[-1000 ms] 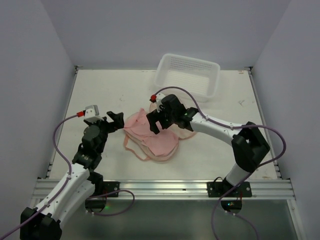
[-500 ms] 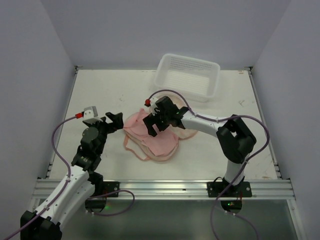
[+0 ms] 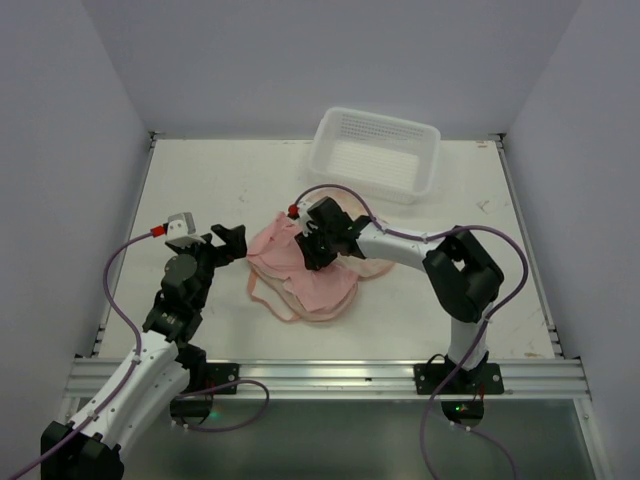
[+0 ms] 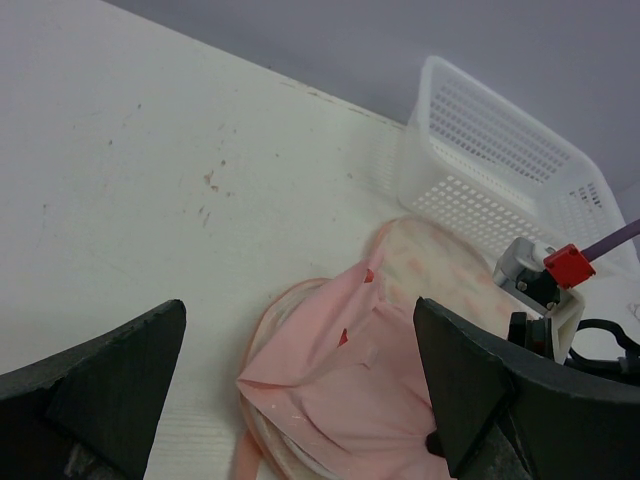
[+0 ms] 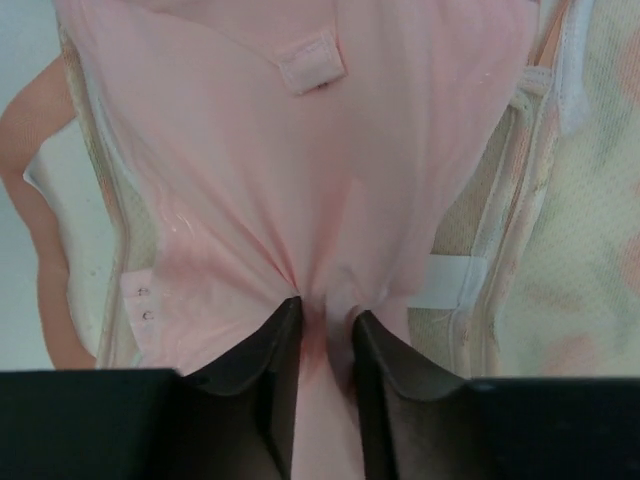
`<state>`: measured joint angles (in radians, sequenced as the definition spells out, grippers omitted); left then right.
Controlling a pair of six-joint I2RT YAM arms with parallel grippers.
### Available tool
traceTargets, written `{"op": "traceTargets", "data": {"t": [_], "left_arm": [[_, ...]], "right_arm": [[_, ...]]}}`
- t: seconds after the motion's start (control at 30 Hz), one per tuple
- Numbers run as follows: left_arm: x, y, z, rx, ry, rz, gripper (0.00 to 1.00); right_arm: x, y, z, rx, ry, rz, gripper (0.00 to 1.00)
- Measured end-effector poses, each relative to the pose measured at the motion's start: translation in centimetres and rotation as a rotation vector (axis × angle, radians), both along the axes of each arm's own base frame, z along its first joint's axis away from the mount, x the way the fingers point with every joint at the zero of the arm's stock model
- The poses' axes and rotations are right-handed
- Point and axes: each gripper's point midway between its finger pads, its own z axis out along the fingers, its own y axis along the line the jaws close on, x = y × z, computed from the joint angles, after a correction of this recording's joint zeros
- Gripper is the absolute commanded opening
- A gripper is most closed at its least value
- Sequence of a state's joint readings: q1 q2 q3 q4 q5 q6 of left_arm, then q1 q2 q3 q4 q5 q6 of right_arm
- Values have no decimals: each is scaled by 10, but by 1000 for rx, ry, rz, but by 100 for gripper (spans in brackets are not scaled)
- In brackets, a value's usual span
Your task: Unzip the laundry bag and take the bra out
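Note:
The laundry bag [image 3: 372, 265] lies unzipped in the middle of the table, its pale mesh lining [image 5: 580, 230] showing. The bra [image 5: 250, 170], plain light pink, lies spread over the open bag, the bag's thin strap [image 3: 265, 300] trailing toward the near side. My right gripper [image 5: 325, 310] points down onto it, its jaws shut on a gathered fold of the bra's fabric. From above, that gripper [image 3: 313, 255] sits over the bag's middle. My left gripper [image 3: 232, 243] hovers open just left of the bag [image 4: 440, 260], with nothing between its fingers.
A white plastic lattice basket [image 3: 375, 150] stands at the back, right of centre, just beyond the bag; it is also seen as basket [image 4: 500, 140]. Grey walls close in the table on three sides.
My right gripper has closed from wide open onto a pinch of the bra's fabric, after lowering onto the bag. The left arm has not moved.

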<state>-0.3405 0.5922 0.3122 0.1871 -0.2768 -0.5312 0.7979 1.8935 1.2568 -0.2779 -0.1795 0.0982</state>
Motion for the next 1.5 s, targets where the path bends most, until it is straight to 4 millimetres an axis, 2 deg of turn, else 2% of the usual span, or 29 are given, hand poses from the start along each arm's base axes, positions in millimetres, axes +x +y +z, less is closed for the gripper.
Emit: {"op": "traceTargets", "data": {"t": [0.13, 0.17, 0.37, 0.73, 0.93, 1.13, 1.3, 1.4, 1.5], "left_arm": [[0, 0, 0, 0, 0, 0, 100], [0, 0, 0, 0, 0, 0, 100], [0, 0, -1, 1, 4, 0, 100], [1, 1, -2, 2, 5, 6, 100], [0, 1, -1, 2, 4, 7, 100], [0, 1, -1, 1, 2, 7, 100], [0, 1, -1, 2, 2, 7, 100], [0, 1, -1, 1, 2, 7, 100], [0, 1, -1, 1, 2, 7, 100]], "right_arm": [[1, 0, 2, 1, -2, -19, 2], [1, -1, 3, 2, -3, -25, 0], [1, -5, 25, 19, -55, -54, 0], [4, -10, 118, 151, -234, -94, 0], [13, -23, 150, 164, -334, -144, 0], [26, -34, 169, 175, -390, -184, 0], [42, -48, 174, 170, -412, -238, 0], [55, -58, 181, 172, -434, -283, 0], [73, -71, 197, 190, -472, -344, 0]]}}
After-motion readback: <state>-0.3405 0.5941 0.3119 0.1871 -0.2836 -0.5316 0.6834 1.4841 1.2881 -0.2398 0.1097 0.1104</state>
